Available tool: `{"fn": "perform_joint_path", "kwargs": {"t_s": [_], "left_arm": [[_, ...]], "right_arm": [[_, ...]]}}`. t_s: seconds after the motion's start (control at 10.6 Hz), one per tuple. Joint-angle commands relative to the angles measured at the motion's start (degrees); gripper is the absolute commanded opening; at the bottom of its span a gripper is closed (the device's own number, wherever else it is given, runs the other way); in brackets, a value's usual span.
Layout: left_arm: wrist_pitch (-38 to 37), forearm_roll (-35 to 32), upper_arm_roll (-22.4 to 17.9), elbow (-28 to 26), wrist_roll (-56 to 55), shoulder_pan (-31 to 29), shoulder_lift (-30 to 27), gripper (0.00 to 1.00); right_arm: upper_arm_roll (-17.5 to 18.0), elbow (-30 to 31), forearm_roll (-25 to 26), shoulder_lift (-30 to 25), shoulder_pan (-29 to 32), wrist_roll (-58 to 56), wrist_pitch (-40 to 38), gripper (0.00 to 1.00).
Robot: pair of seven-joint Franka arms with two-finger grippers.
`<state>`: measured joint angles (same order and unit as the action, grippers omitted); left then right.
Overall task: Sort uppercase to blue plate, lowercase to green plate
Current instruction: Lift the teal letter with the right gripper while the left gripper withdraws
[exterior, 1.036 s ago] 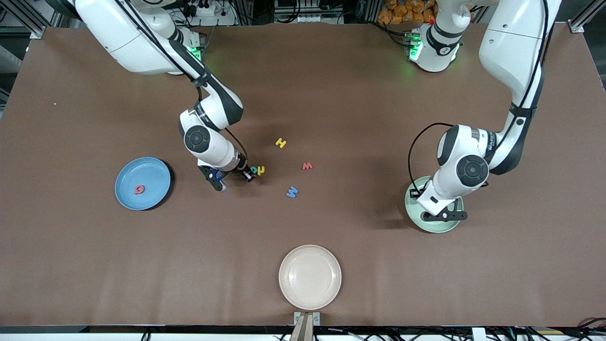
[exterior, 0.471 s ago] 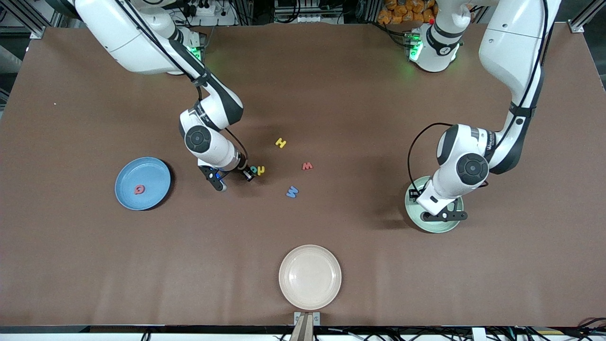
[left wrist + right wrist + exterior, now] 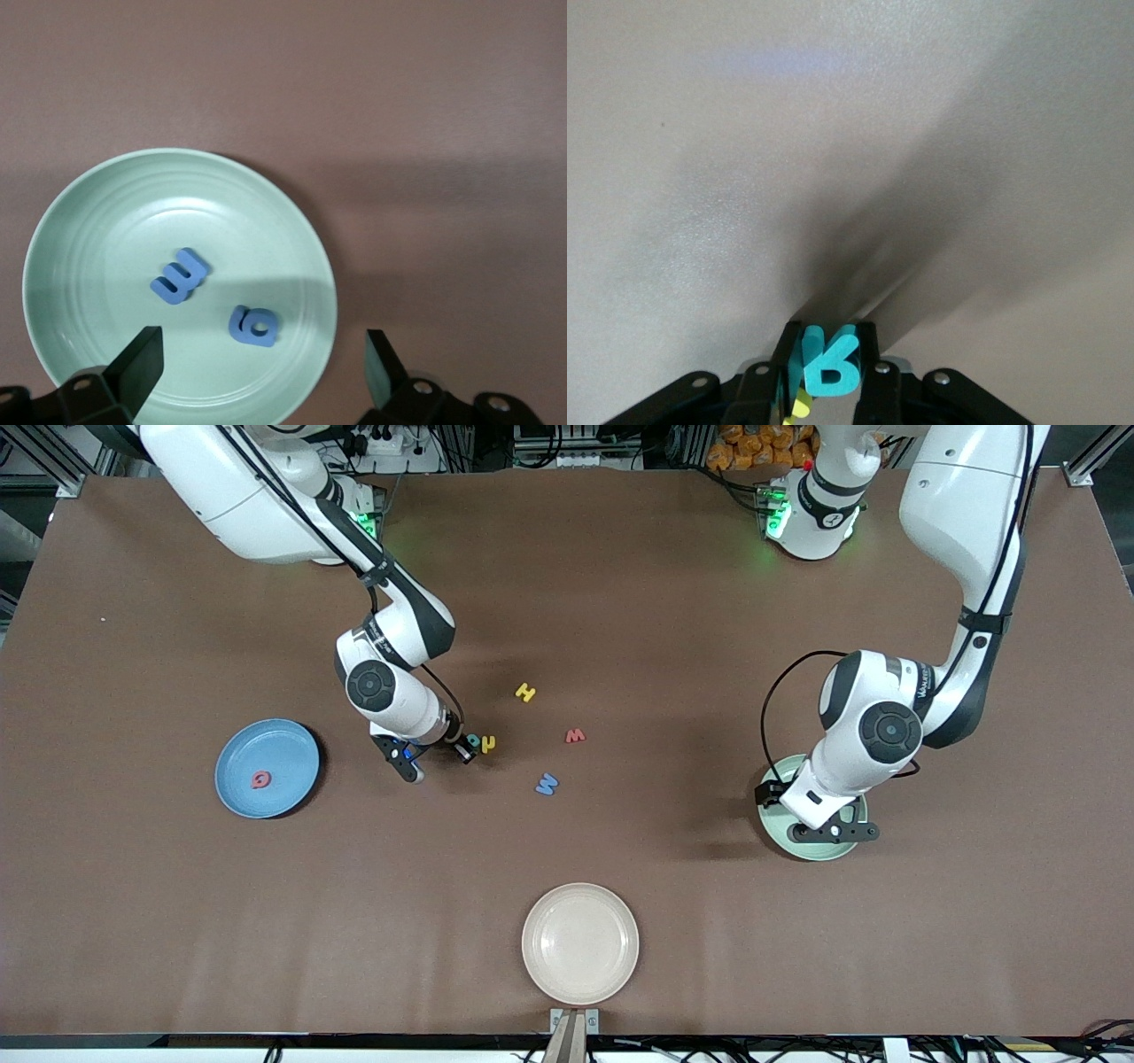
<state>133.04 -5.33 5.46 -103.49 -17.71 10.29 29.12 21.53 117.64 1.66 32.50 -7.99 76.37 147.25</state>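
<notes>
— Grippers first: what did you see?

— I saw the right gripper (image 3: 824,376) clamped on the teal R (image 3: 830,361), low at the table beside the yellow h (image 3: 488,744). My left gripper (image 3: 261,372) hung over the green plate (image 3: 80,230), jaws spread wide, nothing in them.

— And the letters?

— Blue m (image 3: 180,275) and blue g (image 3: 253,325) lay in that plate; the red Q (image 3: 260,779) lay in the blue plate (image 3: 292,740). Yellow H (image 3: 526,692), red w (image 3: 576,735) and light-blue M (image 3: 547,784) sat on the table.
</notes>
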Motion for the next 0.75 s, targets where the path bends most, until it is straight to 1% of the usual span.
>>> {"fn": "perform_joint_path", "kwargs": {"t_s": [0.0, 0.47, 0.66], "left_arm": [[-4.88, 0.40, -0.19, 2.40, -1.08, 3.32, -1.52, 1.00], [-5.78, 0.41, -0.19, 4.08, -11.10, 10.79, -1.87, 1.00], [-5.69, 0.32, -0.28, 5.31, -12.34, 14.92, -1.26, 1.00]], "right_arm": [[0.09, -0.84, 2.21, 1.51, -0.10, 1.59, 1.29, 0.27], [0.18, -0.92, 3.17, 1.51, 0.08, 1.33, 1.20, 0.24], [0.18, -1.19, 3.79, 1.42, 0.25, 1.24, 0.94, 0.24]]}}
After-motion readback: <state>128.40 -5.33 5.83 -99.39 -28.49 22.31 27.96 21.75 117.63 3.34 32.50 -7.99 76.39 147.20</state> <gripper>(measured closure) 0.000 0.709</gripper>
